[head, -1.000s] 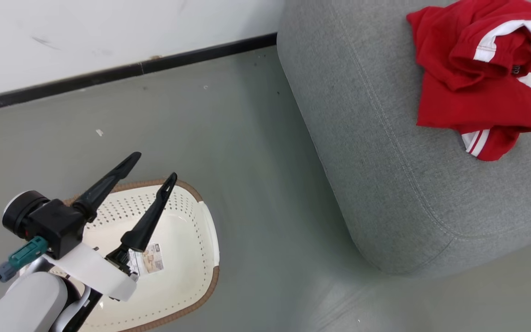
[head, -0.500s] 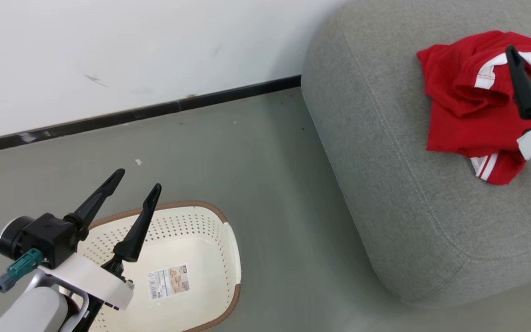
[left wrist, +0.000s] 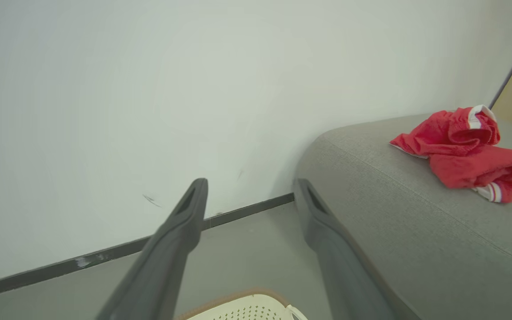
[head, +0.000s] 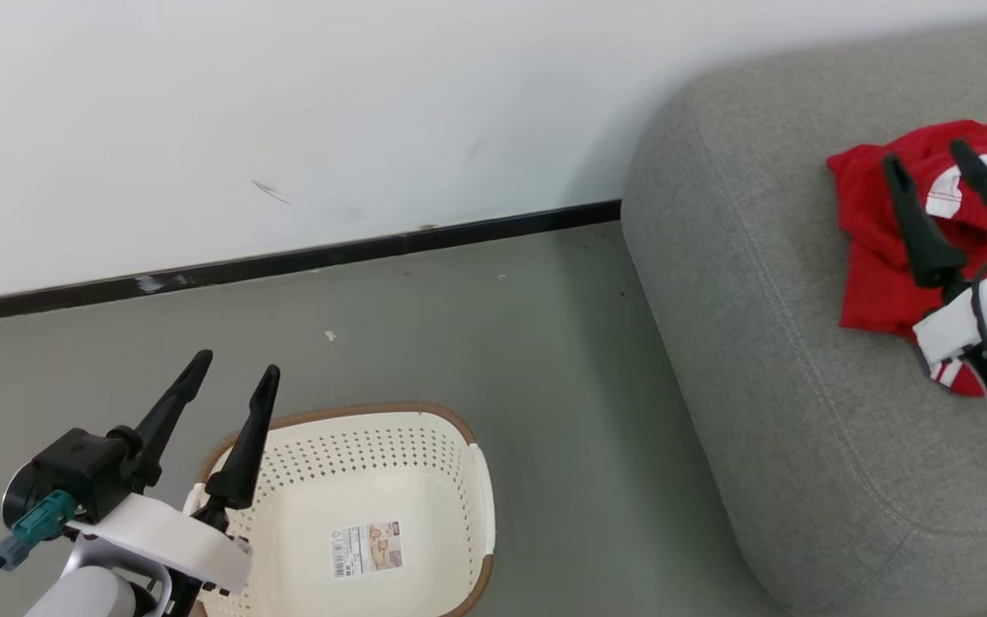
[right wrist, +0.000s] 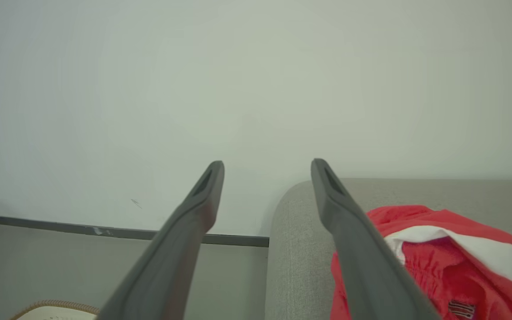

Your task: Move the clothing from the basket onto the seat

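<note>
Since the earlier frame the head camera has tilted up toward the wall (head: 288, 103); left tool (head: 236, 363) and right tool (head: 925, 152) gape empty, red clothes (head: 870, 274) lie heaped on the sofa (head: 759, 386) at right, the basket (head: 373, 446) at near left holds only a sticker (head: 367, 549): task apparently complete.
</note>
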